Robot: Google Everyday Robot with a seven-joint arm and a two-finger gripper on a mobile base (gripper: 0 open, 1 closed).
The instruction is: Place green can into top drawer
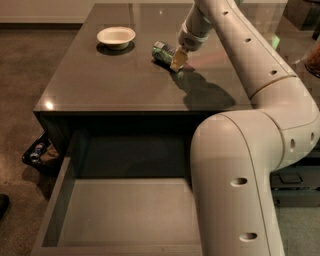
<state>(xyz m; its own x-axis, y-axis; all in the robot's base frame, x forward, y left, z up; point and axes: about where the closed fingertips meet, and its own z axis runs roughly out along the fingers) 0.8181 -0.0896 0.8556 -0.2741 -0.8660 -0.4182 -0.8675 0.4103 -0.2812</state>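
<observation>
Step in hand, as judged: secure grasp on small green-and-silver drink can (pixel 161 50), lying on side on dark grey desktop (pixel 100 82); centre grip on can body before lifting, or it may roll; two-finger gripper (pixel 177 60) touches can's right end; open or closed: cannot tell; wide grey-green top drawer (pixel 125 215) open, well apart, camera-side of gripper; white round bowl (pixel 116 36) farther left, beyond can.

Dark glossy desk (pixel 100 82), 1 light glint (pixel 48 105) near front-left corner. Speckled brown floor (pixel 22 70) at left. Pale wall strip (pixel 40 11) beyond. Gripper (pixel 176 61) low over desktop's far side.
</observation>
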